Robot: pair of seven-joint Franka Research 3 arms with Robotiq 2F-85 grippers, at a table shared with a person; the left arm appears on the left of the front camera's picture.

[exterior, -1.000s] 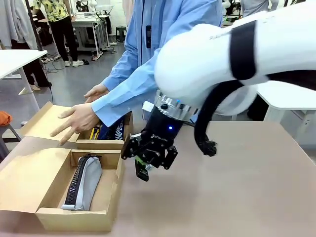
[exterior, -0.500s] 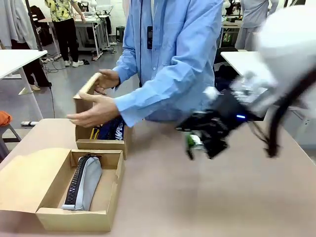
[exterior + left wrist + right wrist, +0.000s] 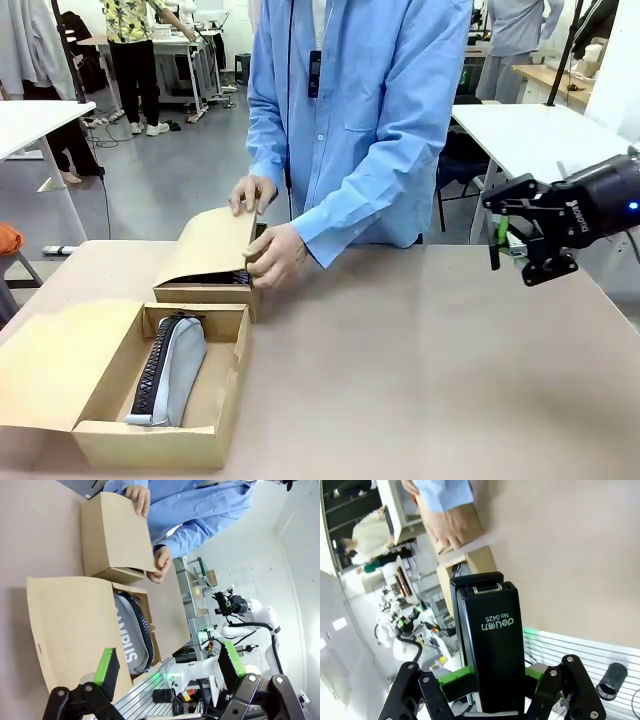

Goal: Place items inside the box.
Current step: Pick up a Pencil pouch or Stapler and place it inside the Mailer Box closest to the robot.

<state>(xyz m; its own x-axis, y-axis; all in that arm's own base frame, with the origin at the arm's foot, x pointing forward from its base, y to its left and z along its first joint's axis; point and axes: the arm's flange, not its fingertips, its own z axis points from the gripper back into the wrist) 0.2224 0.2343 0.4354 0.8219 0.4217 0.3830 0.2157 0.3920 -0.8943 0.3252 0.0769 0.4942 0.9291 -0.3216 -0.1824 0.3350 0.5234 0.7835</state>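
Firmly shut on the stapler, the right claw hangs at two o'clock from the box; the left claw gapes, empty.

White print is showing on the top of the black stapler in the right wrist view: the brand "deli" and, next to it, "No.0425", both standing upside down to the camera. In the left wrist view, large white capitals are running sideways along the grey side of the zip pouch. "AMPUS" is reading clearly, while the start of the word is being cut off from sight. In the front view, a short line of small white lettering is sitting on the black body of the right gripper, too small to be read.
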